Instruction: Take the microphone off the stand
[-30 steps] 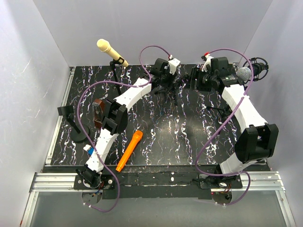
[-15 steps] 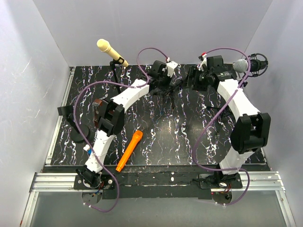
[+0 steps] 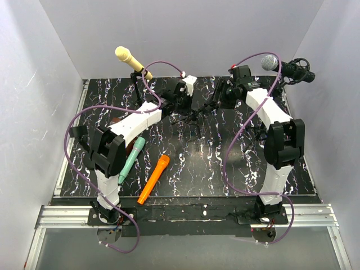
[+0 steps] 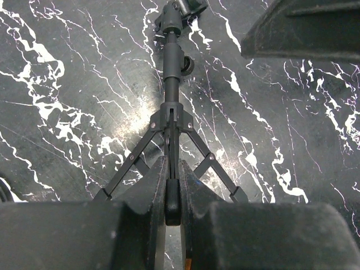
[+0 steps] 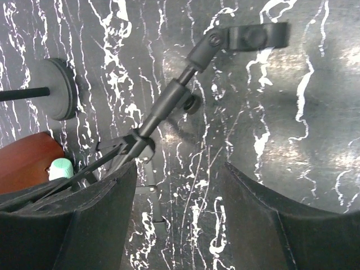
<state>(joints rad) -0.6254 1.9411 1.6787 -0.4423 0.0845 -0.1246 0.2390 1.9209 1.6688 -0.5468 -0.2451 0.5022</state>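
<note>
Judged light, stiff and tippy, the tripod stand [image 4: 171, 73] wants bracing low. The left gripper [image 4: 171, 169] is clamped shut on one leg [image 4: 172, 201]. The right gripper [image 5: 179, 169] hangs open, empty, near the bare clip [image 5: 259, 36].

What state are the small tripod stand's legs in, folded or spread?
Spread: in the left wrist view the legs of the tripod stand splay out from the hub, braces extended. The left gripper is shut on the middle leg.
</note>
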